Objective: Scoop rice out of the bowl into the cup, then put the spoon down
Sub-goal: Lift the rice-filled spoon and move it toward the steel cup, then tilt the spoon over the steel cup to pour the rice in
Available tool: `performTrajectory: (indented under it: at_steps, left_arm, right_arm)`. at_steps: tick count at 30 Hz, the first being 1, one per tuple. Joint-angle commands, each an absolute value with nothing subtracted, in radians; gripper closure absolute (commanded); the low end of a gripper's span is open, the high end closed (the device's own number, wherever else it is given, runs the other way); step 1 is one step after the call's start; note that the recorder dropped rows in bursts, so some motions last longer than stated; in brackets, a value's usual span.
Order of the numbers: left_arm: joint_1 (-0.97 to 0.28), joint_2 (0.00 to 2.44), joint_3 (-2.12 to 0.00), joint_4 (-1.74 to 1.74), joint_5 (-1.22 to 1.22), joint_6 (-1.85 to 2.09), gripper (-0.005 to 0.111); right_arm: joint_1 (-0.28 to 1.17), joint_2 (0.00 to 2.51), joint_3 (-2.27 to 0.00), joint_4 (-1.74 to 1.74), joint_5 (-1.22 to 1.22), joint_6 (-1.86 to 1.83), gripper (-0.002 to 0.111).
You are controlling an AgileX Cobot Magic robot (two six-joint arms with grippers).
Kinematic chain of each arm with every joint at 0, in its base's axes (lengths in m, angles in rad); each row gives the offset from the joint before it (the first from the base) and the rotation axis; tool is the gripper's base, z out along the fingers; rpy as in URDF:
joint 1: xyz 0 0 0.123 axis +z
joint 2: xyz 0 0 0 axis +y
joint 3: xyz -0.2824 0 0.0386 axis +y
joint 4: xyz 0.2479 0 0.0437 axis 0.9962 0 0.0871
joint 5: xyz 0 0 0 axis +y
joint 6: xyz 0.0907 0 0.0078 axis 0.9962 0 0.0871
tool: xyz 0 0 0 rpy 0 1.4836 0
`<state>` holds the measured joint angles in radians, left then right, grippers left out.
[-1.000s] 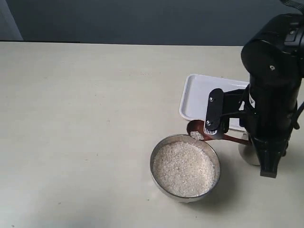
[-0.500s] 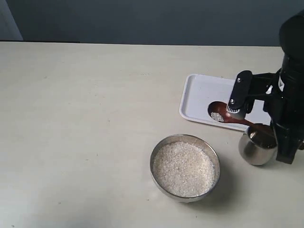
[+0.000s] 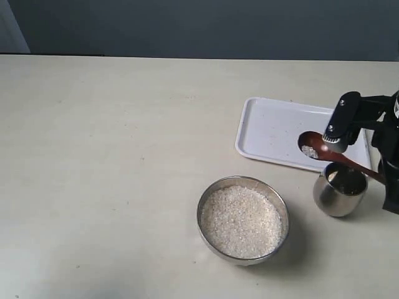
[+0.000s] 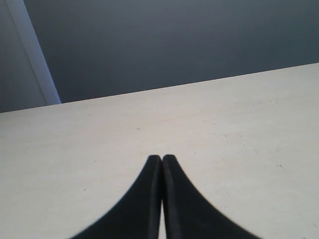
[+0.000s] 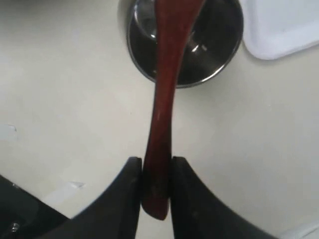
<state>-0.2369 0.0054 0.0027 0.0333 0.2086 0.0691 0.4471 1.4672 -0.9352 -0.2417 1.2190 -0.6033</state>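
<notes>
The steel bowl (image 3: 200, 215) at front centre is full of white rice (image 3: 240, 222). To its right stands the small steel cup (image 3: 339, 192), also seen from above in the right wrist view (image 5: 209, 55). My right gripper (image 5: 156, 164) is shut on the handle end of the reddish-brown spoon (image 5: 162, 94). The spoon (image 3: 340, 159) is held in the air, its handle crossing over the cup. Its head holds a little rice (image 3: 308, 151) and hangs over the white tray. My left gripper (image 4: 162, 158) is shut and empty over bare table.
A white rectangular tray (image 3: 274, 128) lies behind the bowl and cup, its corner showing in the right wrist view (image 5: 284, 25). The black right arm (image 3: 391, 162) fills the right edge of the exterior view.
My right gripper has carried the spoon with its rice to the right, from the bowl's far rim to above the tray and cup. The arm has drawn back towards the right edge.
</notes>
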Motion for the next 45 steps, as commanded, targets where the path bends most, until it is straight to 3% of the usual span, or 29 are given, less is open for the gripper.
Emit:
performTrajectory:
  at_steps: [1, 15, 45]
  left_arm:
    - [-0.242, 0.0, 0.0, 0.031, 0.204, 0.064, 0.106]
    - [-0.242, 0.0, 0.0, 0.031, 0.204, 0.064, 0.106]
    - [-0.242, 0.0, 0.0, 0.031, 0.202, 0.064, 0.106]
  right_arm:
    - [0.403, 1.459, -0.907, -0.263, 1.221, -0.609, 0.109]
    - [0.29, 1.454, -0.901, -0.293, 1.221, -0.612, 0.109]
    - [0.341, 1.451, -0.855, -0.474, 1.221, -0.479, 0.109]
